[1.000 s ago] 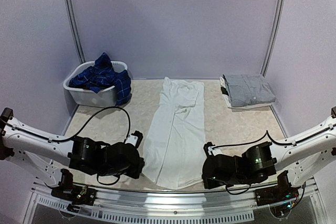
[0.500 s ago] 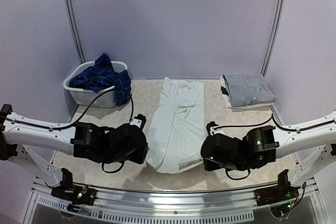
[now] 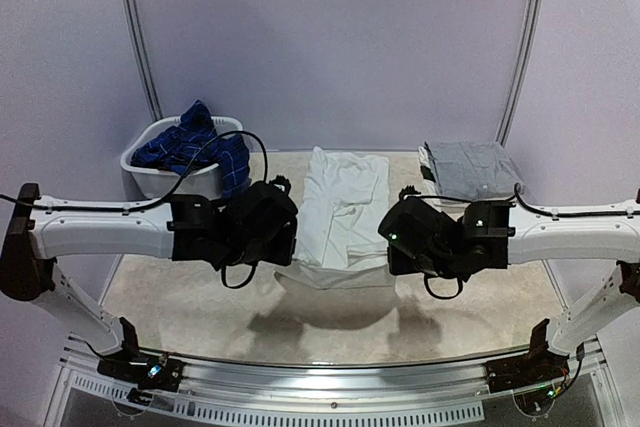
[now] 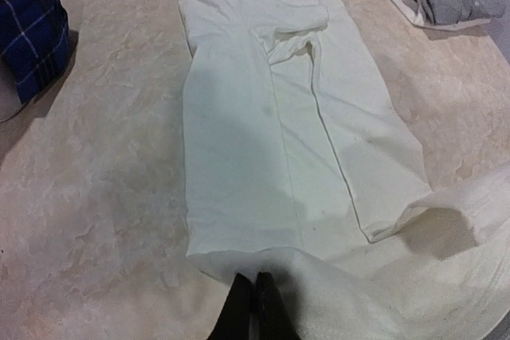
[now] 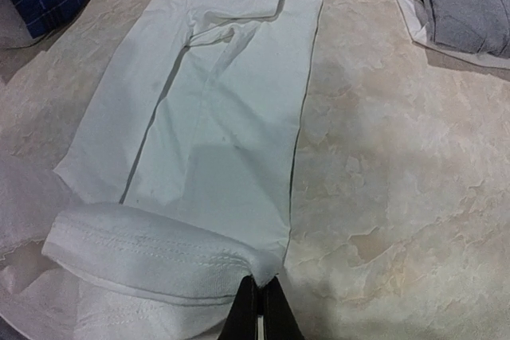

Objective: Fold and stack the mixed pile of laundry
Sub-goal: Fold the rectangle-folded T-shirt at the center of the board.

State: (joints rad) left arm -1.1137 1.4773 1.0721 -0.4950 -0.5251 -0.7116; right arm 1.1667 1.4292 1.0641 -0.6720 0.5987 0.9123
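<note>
Slippage threatens: left gripper (image 4: 255,279), clamped on one hem corner of a shirt lying mid-table, and right gripper (image 5: 259,281), clamped on the other, hold thin pinches; uneven travel could skew the fold.

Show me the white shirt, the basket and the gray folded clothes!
white shirt (image 3: 345,190): top view, the flat upper part
basket (image 3: 165,184): top view, its white front wall
gray folded clothes (image 3: 478,169): top view, the top layer
</note>
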